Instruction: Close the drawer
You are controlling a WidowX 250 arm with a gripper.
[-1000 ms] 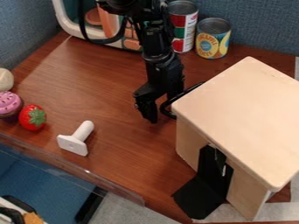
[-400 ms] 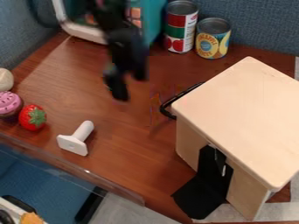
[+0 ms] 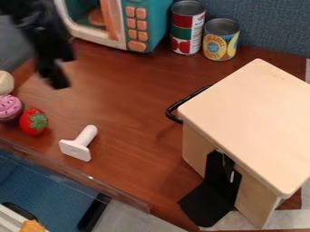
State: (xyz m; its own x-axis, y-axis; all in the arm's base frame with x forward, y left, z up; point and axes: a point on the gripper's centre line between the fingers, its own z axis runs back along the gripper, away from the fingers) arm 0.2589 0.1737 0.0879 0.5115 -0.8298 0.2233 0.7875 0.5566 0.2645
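The gripper (image 3: pixel 57 74) has moved away from the drawer (image 3: pixel 189 97): 1.0 second ago it was just beside the black handle (image 3: pixel 169 112), and now it hangs at the upper left of the view, well apart from it. The handle and the box (image 3: pixel 254 118) have stayed in their places. The gripper is blurred, so I cannot tell whether it is spread or closed up.

The drawer is in the wooden box, on the right side of the worktop (image 3: pixel 127 97), to the right of the gripper and lower in the view. Its handle comes out at the left edge of the box top, and the drawer seems to be pushed in, although its front is hidden under this top. At the lower side of the box, a black piece (image 3: pixel 209 204) bends outward.

The arm (image 3: pixel 30 18) comes in from the upper left corner, in front of the microwave (image 3: pixel 158 20). To the right of the microwave, 2 cans stand upright side by side: the red can (image 3: pixel 183 34) and the pineapple can (image 3: pixel 221 41). On the left are 1 pink cupcake (image 3: pixel 9 108) and, beside it, 1 strawberry (image 3: pixel 33 122). Between the strawberry and the box lies 1 white tool (image 3: pixel 77 147).
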